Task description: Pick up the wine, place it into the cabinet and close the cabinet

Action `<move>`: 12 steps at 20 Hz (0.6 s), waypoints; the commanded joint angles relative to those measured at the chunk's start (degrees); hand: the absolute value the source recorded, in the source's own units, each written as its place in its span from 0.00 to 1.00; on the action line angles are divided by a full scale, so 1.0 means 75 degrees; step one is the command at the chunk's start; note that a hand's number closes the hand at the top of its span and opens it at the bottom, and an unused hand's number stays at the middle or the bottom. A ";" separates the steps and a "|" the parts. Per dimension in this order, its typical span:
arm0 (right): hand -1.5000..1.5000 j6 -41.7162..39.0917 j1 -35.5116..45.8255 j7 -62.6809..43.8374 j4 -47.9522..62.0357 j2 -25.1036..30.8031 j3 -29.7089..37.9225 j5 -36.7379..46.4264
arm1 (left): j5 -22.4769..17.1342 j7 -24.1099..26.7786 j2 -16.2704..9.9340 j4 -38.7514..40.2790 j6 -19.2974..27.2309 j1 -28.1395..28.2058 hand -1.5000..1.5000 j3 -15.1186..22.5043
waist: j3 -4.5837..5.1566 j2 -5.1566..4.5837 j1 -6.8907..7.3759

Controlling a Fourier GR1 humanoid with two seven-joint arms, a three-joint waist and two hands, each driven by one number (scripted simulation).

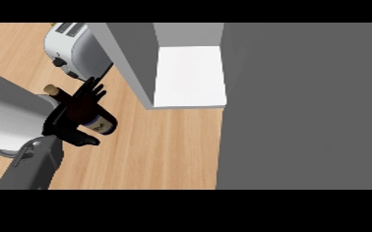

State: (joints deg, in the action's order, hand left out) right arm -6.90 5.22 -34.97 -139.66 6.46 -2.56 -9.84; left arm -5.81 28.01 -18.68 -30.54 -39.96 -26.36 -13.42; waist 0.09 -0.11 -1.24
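1. The wine (pixel 102 124) is at the left side of the wooden desk (pixel 167 147), just in front of the toaster (pixel 73 49) and well left of the open cabinet (pixel 190 76). It is tilted — its cork end (pixel 52 89) points up-left toward the toaster, and its labelled body is lower right.

2. The left hand (pixel 76 113) is behind the middle of the bottle. The fingers (pixel 93 89) are stretched nearly straight along the neck side, and the thumb (pixel 83 140) comes under the body. Most of the bottle shows in front of the hand, so I think the hand rests against it more than it closes round it, but this I cannot tell for sure. The right hand does not show in the view.

3. How it will handle, in my judgement: a glass bottle is stiff, rather heavy if it is full, smooth and slippery, and it can break if it falls on the desk or knocks the cabinet wall.

4. Where to hold: round the wide body near the label, where most of the weight probably is — not at the thin neck, because there the bottle can swing or slide out.

5. The cabinet has a white shelf (pixel 190 78) free to receive it, and the grey door (pixel 291 103) stands open at the right. The bottle should go in with care, away from the grey side wall (pixel 131 64).
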 commanded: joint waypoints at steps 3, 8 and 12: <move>0.00 -0.0117 -0.0603 -0.0150 -0.1127 -0.0075 0.0017 -0.0649 | -0.0157 0.0504 0.0017 0.0372 -0.1222 -0.0271 1.00 0.0084 | 0.0002 -0.0003 -0.0102; 0.00 0.0062 0.0129 -0.0364 -0.0651 0.0027 0.0147 -0.0493 | 0.0354 0.1033 0.0321 -0.0261 -0.1156 0.0302 1.00 0.0747 | -0.0001 0.0015 0.0090; 0.00 -0.0217 -0.0352 -0.0068 -0.0709 0.0137 0.0441 -0.0780 | 0.0978 0.1794 0.0056 -0.0959 -0.0682 0.0425 1.00 0.1246 | -0.0005 0.0022 0.0028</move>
State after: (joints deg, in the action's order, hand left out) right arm -7.48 4.51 -34.01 -139.49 6.27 -2.01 -9.67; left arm -2.56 31.64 -17.56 -33.93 -40.87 -25.36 -7.64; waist 0.07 0.03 -1.17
